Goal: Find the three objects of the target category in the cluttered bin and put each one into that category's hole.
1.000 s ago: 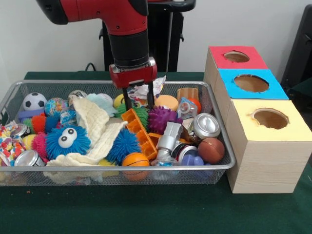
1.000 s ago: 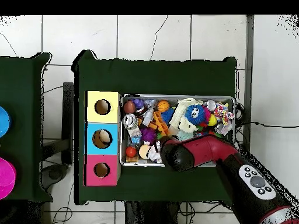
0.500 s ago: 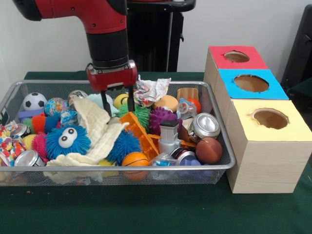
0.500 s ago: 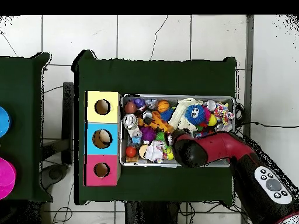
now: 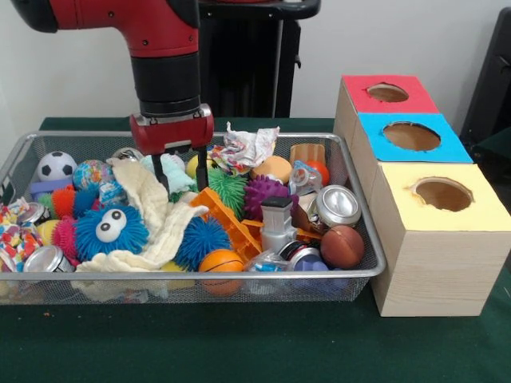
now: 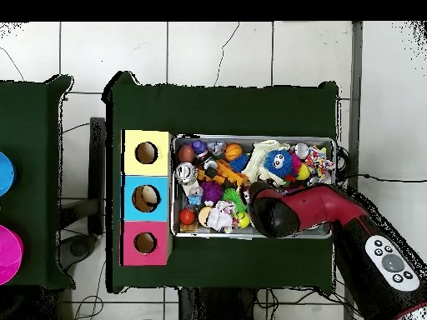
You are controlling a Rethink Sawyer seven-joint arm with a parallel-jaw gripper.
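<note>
Silver wire-mesh bin [image 5: 351, 275]: crowded with spiky rubber balls, cans, small sport balls and a cream knitted cloth [image 5: 156, 211].

Red-and-black gripper [image 5: 182, 175]: fingers apart, empty, tips dipped among the clutter just above the cloth's upper edge, beside a green spiky ball [image 5: 227, 187].

Target category: unstated; its three items cannot be singled out.

Wooden box with red, blue and yellow hole tops [image 5: 415, 144]: right of the bin, touching it.

Hazards: closing here likely snags the cloth, dragging neighbours out; soft spikes may slip; an orange plastic grid piece [image 5: 227, 219] could wedge a finger.
</note>
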